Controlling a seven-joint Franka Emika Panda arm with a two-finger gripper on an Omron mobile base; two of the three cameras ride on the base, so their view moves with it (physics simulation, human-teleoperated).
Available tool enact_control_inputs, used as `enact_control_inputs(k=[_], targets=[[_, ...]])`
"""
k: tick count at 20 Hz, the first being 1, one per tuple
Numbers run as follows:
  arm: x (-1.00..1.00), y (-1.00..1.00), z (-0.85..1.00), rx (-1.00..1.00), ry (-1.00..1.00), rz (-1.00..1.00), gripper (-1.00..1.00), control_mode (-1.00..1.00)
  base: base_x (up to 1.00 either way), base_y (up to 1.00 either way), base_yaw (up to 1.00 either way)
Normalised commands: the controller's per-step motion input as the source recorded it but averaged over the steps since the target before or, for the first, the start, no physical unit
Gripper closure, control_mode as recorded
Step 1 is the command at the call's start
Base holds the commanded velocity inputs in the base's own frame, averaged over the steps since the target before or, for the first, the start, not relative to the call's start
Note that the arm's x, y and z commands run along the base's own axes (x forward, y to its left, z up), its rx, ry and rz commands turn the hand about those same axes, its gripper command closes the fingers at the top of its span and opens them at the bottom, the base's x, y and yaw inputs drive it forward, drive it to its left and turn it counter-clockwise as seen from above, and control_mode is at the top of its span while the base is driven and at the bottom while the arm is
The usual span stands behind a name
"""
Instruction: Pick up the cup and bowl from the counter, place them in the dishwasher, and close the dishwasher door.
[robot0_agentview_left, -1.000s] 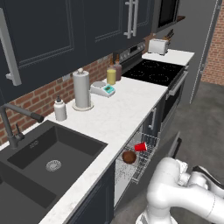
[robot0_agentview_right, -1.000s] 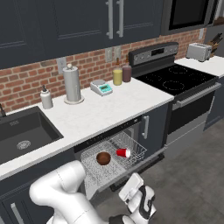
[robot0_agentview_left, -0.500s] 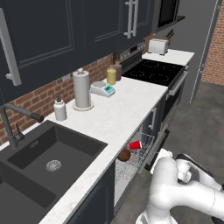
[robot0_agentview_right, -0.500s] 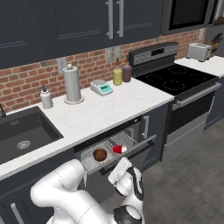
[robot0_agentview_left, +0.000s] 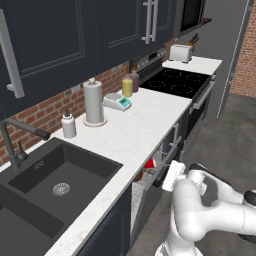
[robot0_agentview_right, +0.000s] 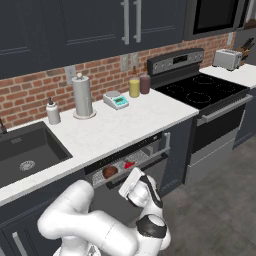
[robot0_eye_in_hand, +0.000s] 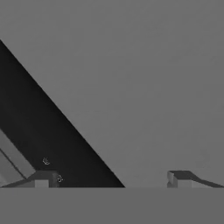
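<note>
Below the counter (robot0_agentview_right: 115, 131) edge, our wide-open gripper (robot0_eye_in_hand: 111, 177) against the dishwasher door (robot0_agentview_right: 150, 167), cup (robot0_agentview_right: 129, 164) and bowl (robot0_agentview_right: 110, 171) just behind.

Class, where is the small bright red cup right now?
In the right base view, the small bright red cup lies in the dishwasher rack under the white counter, just right of the dark brown bowl.

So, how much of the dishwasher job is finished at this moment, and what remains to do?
Done: the cup and the bowl already lie inside the dishwasher, none left on the counter. In hand: the dishwasher door is only partly raised, with the rack still showing; the open gripper sits close against its panel, holding nothing. Left: close the door the rest of the way.
</note>
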Motion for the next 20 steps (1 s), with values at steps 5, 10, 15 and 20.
enact_control_inputs(k=[5, 10, 15, 20], targets=[[0.63, 0.19, -0.53, 0.14, -0.07, 0.11, -1.00, -1.00, 0.00, 0.00, 0.00], [0.52, 0.29, -0.64, 0.15, -0.04, 0.11, -1.00, -1.00, 0.00, 0.00, 0.00], [0.37, 0.29, -0.74, 0.17, -0.03, 0.11, -1.00, -1.00, 0.00, 0.00, 0.00], [0.28, 0.30, -0.82, 0.20, 0.00, 0.11, -1.00, -1.00, 0.00, 0.00, 0.00]])
